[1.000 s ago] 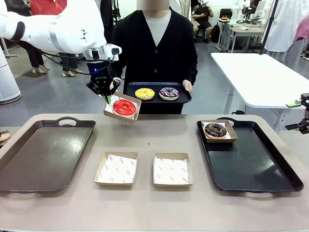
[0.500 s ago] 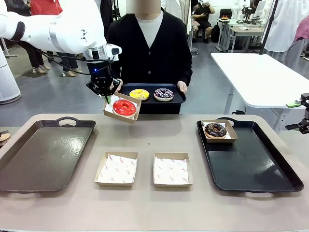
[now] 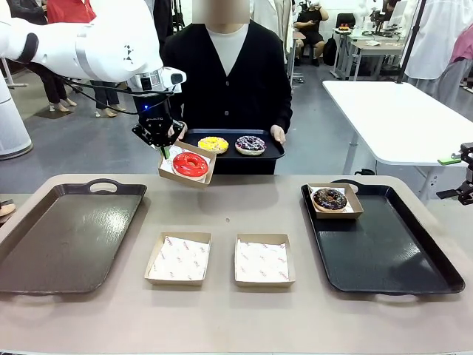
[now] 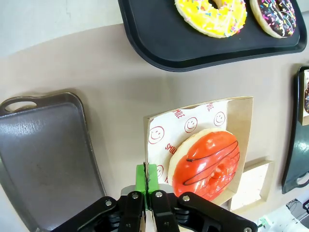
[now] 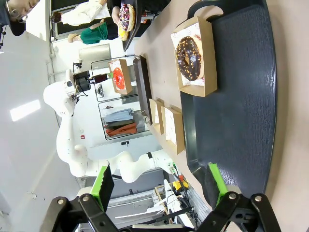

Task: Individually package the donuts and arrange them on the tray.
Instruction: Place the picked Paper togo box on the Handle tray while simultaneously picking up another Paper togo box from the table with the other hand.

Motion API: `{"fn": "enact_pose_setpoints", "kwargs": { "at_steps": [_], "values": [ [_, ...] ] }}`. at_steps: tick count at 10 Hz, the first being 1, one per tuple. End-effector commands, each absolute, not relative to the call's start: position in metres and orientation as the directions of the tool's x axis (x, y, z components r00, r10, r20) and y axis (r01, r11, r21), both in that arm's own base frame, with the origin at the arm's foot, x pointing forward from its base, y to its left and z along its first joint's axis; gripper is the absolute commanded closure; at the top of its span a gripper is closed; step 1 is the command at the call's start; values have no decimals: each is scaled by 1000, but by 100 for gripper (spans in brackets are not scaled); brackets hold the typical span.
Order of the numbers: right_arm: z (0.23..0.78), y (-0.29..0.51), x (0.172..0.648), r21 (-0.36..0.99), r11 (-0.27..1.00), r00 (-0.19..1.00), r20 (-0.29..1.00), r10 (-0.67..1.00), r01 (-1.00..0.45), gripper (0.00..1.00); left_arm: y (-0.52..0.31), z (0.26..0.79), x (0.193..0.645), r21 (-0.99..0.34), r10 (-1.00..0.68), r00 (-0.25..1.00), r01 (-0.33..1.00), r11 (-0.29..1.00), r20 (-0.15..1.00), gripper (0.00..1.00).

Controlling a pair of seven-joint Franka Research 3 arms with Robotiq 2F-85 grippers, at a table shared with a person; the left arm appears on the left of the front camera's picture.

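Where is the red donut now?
Front view, left of centre: the red donut lies in a cardboard box held above the table by the left tool, beside the person's black tray.

Four donuts [image 3: 191,164], four cardboard boxes [image 3: 178,259] and three dark trays [image 3: 66,237], as far as the views show.

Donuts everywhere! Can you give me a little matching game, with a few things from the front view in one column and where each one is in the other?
Things:
1. red donut
2. chocolate donut
3. yellow donut
4. empty boxes

Places:
a. on the bare table, between the two big trays
b. on the held tray in the person's hands
c. in a box on the right-hand tray
d. in a raised box, pinched at its edge by the left gripper, above the table

Pairs: 1-d, 2-c, 3-b, 4-a
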State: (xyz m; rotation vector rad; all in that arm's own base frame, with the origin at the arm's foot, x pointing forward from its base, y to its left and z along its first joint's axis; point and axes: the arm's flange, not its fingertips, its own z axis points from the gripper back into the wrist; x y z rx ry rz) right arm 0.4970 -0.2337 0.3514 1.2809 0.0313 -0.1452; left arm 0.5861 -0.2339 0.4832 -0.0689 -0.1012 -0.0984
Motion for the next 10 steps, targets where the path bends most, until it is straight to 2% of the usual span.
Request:
{"fn": "enact_pose_setpoints", "kwargs": {
  "at_steps": [1,3,6,10],
  "values": [
    [353,-233,500,951,280,990,-112,-88,132,0,-232,481,584,-68,-101,988,109,992,113,99],
    [351,-234,497,952,278,990,-104,-91,126,0,-234,483,586,-64,-94,990,101,993,104,99],
    [388,-179,483,856,494,988,-154,-33,150,0,-193,502,558,-50,-140,988,143,988,70,99],
    [457,-80,476,668,735,982,-191,16,118,0,-111,513,518,-1,-78,995,78,997,64,99]
  ]
}}
